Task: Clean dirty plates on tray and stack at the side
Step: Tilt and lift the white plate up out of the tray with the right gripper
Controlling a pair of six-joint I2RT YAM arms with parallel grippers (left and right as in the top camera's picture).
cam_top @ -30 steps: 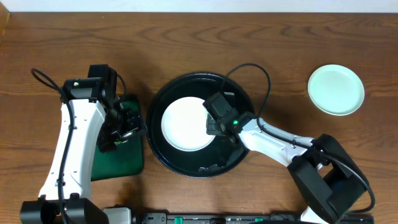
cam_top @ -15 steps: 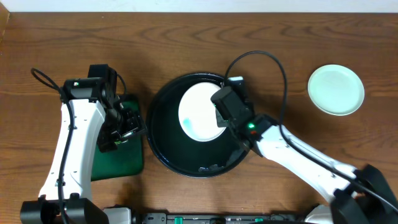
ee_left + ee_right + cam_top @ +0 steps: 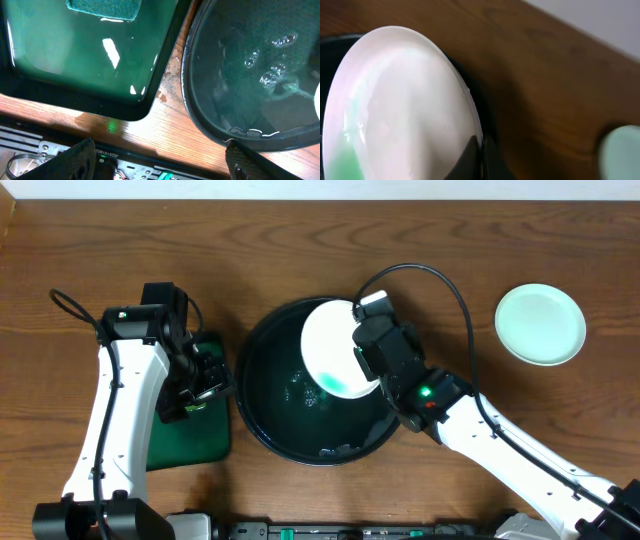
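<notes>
One white plate (image 3: 328, 358): tilted above black tray (image 3: 280, 418).
Right gripper (image 3: 360, 348): pinching its rim.
Mint plate (image 3: 541, 325): rightward of that gripper, well apart.
Left gripper (image 3: 205, 378): spread, farther off.

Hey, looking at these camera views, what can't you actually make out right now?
Right pincer: how its tips grip the white plate; its wrist covers that overhead, and the bottom edge cuts it in the right wrist view.
Mint plate: blurred, cut by the frame edge, right wrist view.
Dark green tray: mostly under the left arm, overhead.
</notes>
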